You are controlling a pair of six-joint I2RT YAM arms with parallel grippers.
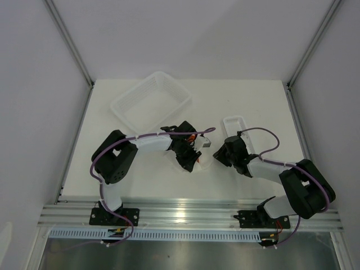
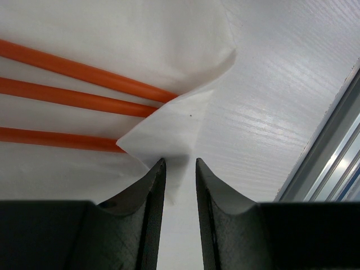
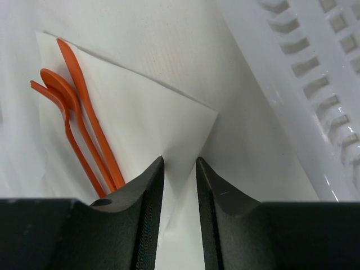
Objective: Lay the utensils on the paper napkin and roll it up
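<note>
The white paper napkin (image 1: 203, 165) lies between the two grippers. Three orange-red utensils (image 1: 192, 137) lie on it. The left wrist view shows their handles (image 2: 73, 97) with a napkin corner (image 2: 163, 132) folded over their ends. The right wrist view shows the fork, spoon and knife heads (image 3: 67, 95) at the napkin's (image 3: 146, 112) left side. My left gripper (image 2: 180, 160) (image 1: 190, 160) stands with a narrow gap between its jaws, the folded napkin edge between the tips. My right gripper (image 3: 180, 157) (image 1: 220, 157) has the same narrow gap, with a raised napkin corner running in between.
A large white mesh basket (image 1: 121, 109) stands at the back left. A narrow white tray (image 1: 235, 121) lies just behind the right gripper. A white slotted plastic wall (image 3: 315, 84) is close on the right in the right wrist view. The metal rail (image 2: 337, 157) runs along the near table edge.
</note>
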